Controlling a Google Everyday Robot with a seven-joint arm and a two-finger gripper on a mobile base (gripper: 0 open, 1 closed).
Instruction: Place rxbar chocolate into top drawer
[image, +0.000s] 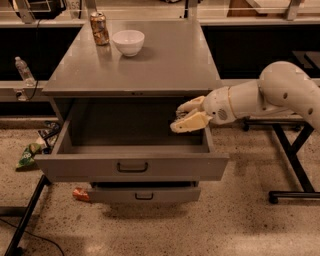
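The top drawer is pulled wide open below the grey cabinet top; its inside looks bare. My gripper reaches in from the right and hangs over the drawer's right rear part, just below the cabinet top's front edge. Its cream fingers are closed on a small dark flat thing, the rxbar chocolate; only a dark sliver of it shows between them.
An orange-patterned can and a white bowl stand at the back left of the cabinet top. The shallower lower drawer sticks out slightly. A bottle, floor litter and black stand legs flank the cabinet.
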